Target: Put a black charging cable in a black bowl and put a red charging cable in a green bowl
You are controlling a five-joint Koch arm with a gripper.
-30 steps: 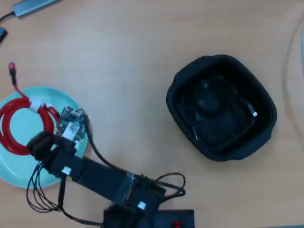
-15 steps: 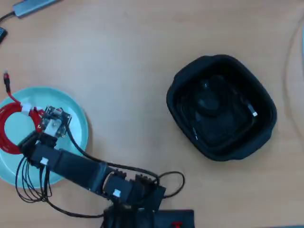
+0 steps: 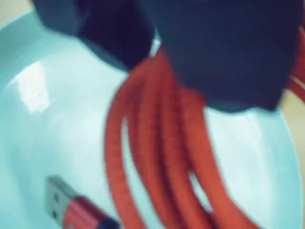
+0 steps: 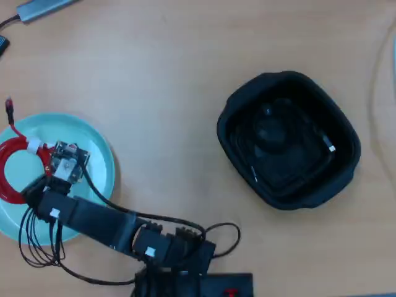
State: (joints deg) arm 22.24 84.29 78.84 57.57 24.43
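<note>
The red charging cable (image 3: 162, 143) runs out from between my dark gripper's (image 3: 157, 62) jaws and hangs into the pale green bowl (image 3: 43, 133). Its red plug with the silver tip (image 3: 62, 202) lies on the bowl floor. The picture is blurred, but the jaws look shut on the cord. In the overhead view the gripper (image 4: 34, 185) is over the left part of the green bowl (image 4: 102, 164). The red coil (image 4: 9, 164) with its white tie reaches over the left rim. The black bowl (image 4: 241, 108) stands at the right, with the black charging cable (image 4: 331, 147) inside.
My arm (image 4: 111, 223) reaches in from its base (image 4: 185, 272) at the bottom edge, with its own black wires looping beside the green bowl (image 4: 37, 250). A grey flat object (image 4: 43, 7) lies at the top left. Bare wooden table (image 4: 167, 93) lies between the bowls.
</note>
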